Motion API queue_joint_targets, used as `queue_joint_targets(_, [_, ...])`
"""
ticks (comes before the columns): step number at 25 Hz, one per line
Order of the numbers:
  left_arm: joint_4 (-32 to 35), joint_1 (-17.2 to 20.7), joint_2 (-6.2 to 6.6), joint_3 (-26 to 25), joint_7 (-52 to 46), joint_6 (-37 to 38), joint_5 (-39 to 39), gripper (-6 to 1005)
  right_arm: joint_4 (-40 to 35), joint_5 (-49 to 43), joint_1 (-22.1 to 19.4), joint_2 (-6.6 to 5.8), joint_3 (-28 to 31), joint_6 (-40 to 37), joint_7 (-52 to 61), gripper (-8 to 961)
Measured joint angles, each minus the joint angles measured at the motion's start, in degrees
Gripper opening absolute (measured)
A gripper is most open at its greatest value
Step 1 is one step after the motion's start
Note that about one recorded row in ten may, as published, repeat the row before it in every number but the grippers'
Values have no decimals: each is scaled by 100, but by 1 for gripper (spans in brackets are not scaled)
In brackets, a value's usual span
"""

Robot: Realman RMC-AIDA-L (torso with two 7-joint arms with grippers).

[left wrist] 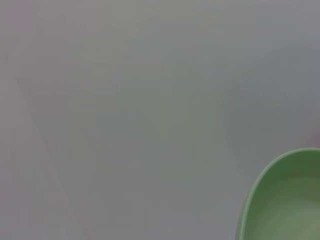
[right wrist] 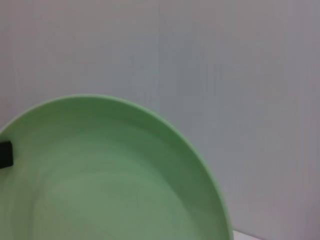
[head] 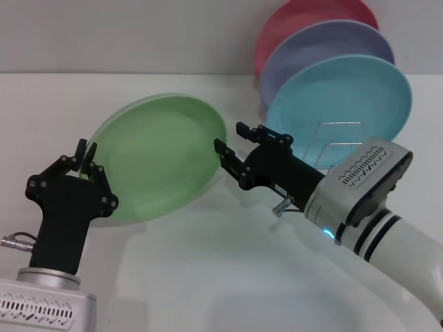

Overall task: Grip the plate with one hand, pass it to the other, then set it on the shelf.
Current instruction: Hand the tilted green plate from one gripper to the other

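Note:
The light green plate [head: 163,159] hangs tilted above the table between both arms. My left gripper [head: 87,153] is shut on its left rim and carries it. My right gripper [head: 230,138] is open, one finger on each side of the plate's right rim. The left wrist view shows only a corner of the plate [left wrist: 285,200]. In the right wrist view the plate [right wrist: 110,185] fills the lower part, with a black fingertip [right wrist: 5,154] at its left edge. The shelf [head: 339,144], a thin wire rack, stands at the back right behind my right arm.
A sky-blue plate [head: 346,93], a lavender plate [head: 325,45] and a pink plate [head: 304,17] stand upright in a row at the shelf. The white table [head: 208,277] runs back to a pale wall.

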Motion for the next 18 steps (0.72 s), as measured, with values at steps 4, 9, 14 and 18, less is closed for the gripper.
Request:
queue_joint_targets(4, [12, -12, 0, 26, 0, 16, -28, 41, 1, 0, 0, 0, 0, 0, 0, 423])
queue_joint_targets(9, [14, -16, 0, 63, 1, 17, -28, 41, 1, 0, 0, 4, 12, 0, 0, 331])
queue_joint_targets(14, [14, -6, 0, 84, 1, 23, -20, 41, 1, 0, 0, 7, 28, 0, 0, 330])
queue_joint_targets(18, [14, -2, 0, 96, 1, 29, -24, 41, 2, 0, 9, 15, 34, 1, 0, 330])
